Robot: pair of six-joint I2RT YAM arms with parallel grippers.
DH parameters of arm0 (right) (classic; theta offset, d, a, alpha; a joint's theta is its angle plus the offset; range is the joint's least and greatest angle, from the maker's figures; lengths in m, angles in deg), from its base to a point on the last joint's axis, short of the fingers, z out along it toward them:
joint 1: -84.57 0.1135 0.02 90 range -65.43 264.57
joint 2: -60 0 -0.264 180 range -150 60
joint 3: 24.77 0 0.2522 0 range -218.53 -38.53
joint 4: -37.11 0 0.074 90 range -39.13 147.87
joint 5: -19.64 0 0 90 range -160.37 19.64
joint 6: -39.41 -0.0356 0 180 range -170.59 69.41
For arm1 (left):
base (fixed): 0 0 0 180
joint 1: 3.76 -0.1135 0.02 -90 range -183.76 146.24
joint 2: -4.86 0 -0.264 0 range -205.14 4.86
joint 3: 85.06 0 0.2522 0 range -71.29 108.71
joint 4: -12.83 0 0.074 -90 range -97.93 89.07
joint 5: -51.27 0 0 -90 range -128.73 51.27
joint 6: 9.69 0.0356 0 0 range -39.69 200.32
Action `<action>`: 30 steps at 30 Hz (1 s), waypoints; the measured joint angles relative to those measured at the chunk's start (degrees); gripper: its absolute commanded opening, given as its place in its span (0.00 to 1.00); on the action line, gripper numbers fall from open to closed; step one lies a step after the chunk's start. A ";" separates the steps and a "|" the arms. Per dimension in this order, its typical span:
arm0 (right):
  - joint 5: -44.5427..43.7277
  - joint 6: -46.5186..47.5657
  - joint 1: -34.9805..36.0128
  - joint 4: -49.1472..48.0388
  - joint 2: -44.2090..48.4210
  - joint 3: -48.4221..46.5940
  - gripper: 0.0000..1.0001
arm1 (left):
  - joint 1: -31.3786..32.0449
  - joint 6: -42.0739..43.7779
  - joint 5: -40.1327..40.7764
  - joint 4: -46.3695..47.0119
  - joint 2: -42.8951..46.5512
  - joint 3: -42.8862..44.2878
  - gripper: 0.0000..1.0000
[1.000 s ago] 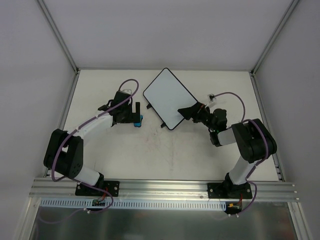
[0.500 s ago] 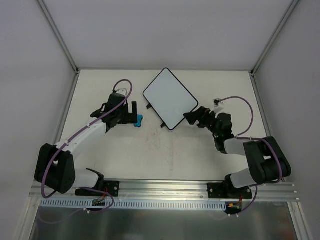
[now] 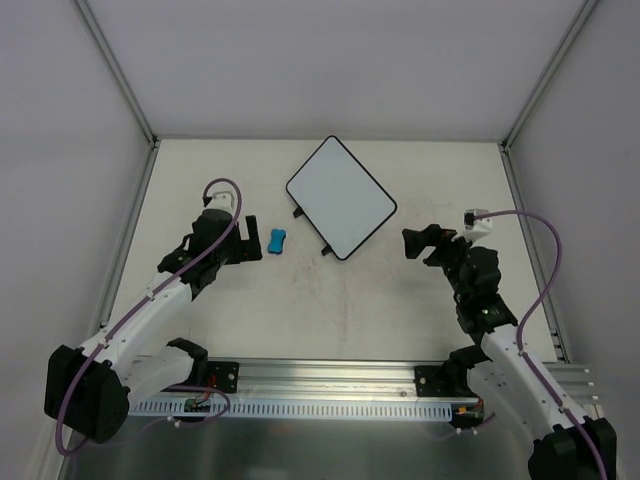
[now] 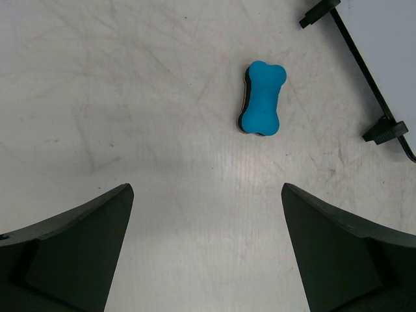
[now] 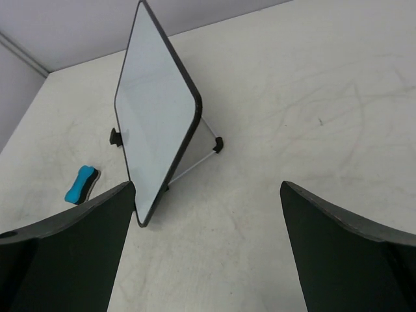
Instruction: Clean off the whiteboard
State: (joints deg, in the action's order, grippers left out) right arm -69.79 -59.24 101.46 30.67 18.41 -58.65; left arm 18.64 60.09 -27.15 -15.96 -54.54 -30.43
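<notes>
The whiteboard (image 3: 340,197) stands propped on its small black feet at the back middle of the table, and its white face shows no marks. The right wrist view shows it tilted on a wire stand (image 5: 156,110). Its rim and tabs (image 4: 383,132) show in the left wrist view. The blue bone-shaped eraser (image 3: 276,241) lies flat on the table left of the board and also shows in both wrist views (image 4: 262,97) (image 5: 82,184). My left gripper (image 3: 250,246) (image 4: 207,195) is open and empty, just left of the eraser. My right gripper (image 3: 412,243) (image 5: 207,195) is open and empty, right of the board.
Aluminium frame posts (image 3: 130,215) and grey walls bound the white tabletop (image 3: 330,300) on three sides. A metal rail (image 3: 330,375) with the arm bases runs along the near edge.
Both arms have drawn back toward the near edge. The left gripper has come off the eraser, which stays on the table. The right gripper has moved away from the board's right edge.
</notes>
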 measured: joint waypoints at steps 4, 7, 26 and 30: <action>-4.09 1.99 0.09 8.44 8.13 1.18 0.99 | 0.00 -0.35 1.20 0.59 6.19 -4.70 0.99; -7.50 2.93 0.31 13.11 12.13 2.73 0.99 | 0.00 -0.44 2.19 1.42 12.76 -8.13 0.99; -14.88 3.54 0.63 18.10 17.11 7.96 0.99 | 0.00 -0.35 5.09 5.38 25.24 -18.51 0.99; -14.91 3.52 0.63 18.10 15.78 7.96 0.99 | 0.00 -0.35 5.42 5.75 24.41 -18.53 0.99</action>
State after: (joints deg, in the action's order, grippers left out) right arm -84.69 -55.72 102.09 48.76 34.19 -50.70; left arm 18.64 59.74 -21.73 -10.21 -30.13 -48.97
